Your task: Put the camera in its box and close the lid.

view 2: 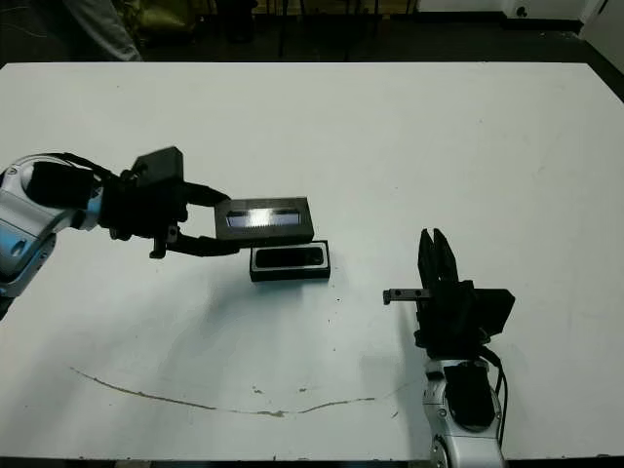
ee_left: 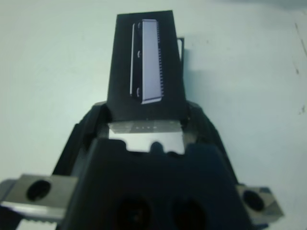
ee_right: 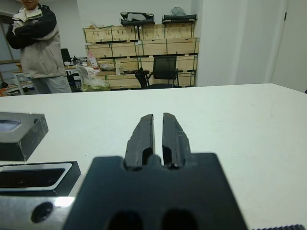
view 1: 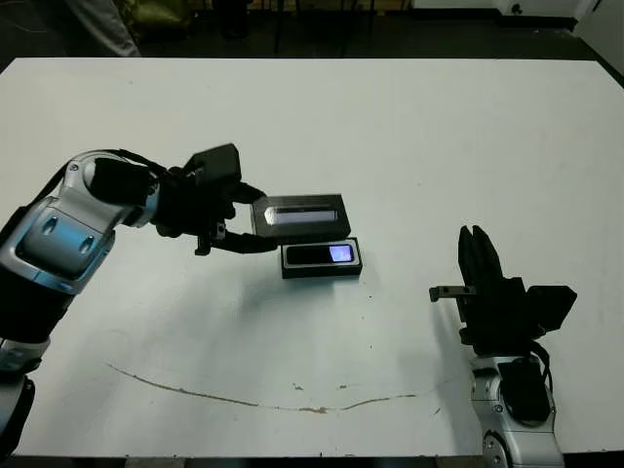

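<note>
Left end effector point(view 1: 244, 216) clamped on the lid point(view 1: 298, 214) at its left end, holding it level above the white worktop point(view 1: 439, 146), grey strip up, just beyond the far edge of the box point(view 1: 322, 259) and overlapping it slightly. Box flat on the worktop near the middle, open, with the camera point(view 1: 327, 254) lying inside, bluish light reflected at its right end. Right end effector point(view 1: 476, 255) well to the right and nearer, fingers pressed together, gripping nothing, pointing away over bare worktop. Thin brownish mark point(view 1: 273, 402) curving along the near part of the worktop. From the left wrist: lid pinched between both fingers, window strip running lengthwise away from the black body. From the right wrist: two fingers point(ee_right: 144, 139) upright and nearly touching, lid and box at the edge of view, a person point(ee_right: 36, 48) standing beyond the worktop with arms folded, stacked wooden crates point(ee_right: 144, 40) behind.
</note>
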Tool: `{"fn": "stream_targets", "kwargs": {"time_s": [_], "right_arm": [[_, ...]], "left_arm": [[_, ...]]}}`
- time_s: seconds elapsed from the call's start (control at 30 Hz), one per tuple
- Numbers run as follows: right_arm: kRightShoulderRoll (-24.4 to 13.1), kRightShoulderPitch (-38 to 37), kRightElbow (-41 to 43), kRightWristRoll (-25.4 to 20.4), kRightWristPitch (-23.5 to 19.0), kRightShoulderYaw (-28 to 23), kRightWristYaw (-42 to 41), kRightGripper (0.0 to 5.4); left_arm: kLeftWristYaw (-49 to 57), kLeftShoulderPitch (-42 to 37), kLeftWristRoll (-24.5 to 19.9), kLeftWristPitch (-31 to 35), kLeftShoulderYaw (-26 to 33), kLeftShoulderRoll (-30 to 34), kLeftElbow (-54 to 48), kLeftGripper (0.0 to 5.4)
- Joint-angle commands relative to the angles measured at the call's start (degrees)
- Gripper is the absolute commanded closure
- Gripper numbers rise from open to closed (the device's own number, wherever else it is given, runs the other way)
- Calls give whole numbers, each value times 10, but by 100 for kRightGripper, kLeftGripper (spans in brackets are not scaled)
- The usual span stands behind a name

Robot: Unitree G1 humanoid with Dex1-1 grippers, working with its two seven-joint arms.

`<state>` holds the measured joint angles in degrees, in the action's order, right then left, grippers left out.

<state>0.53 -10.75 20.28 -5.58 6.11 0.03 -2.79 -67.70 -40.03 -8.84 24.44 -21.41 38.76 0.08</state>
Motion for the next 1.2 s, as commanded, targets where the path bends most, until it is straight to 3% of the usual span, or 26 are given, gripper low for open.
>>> {"fn": "stream_targets", "kwargs": {"time_s": [0.03, 0.77, 1.2], "right_arm": [[-1, -8, -7, 4, -9, -1, 3, 540], [-1, -22, -16, 12, -3, 9, -3, 540], [5, -28, -19, 9, 1, 14, -3, 540]], "left_arm": [[-20, -13, 15, 1, -17, -8, 23, 298], [-40, -57, 57, -94, -40, -116, 146, 298], [-40, -59, 89, -118, -48, -136, 166, 298]]}}
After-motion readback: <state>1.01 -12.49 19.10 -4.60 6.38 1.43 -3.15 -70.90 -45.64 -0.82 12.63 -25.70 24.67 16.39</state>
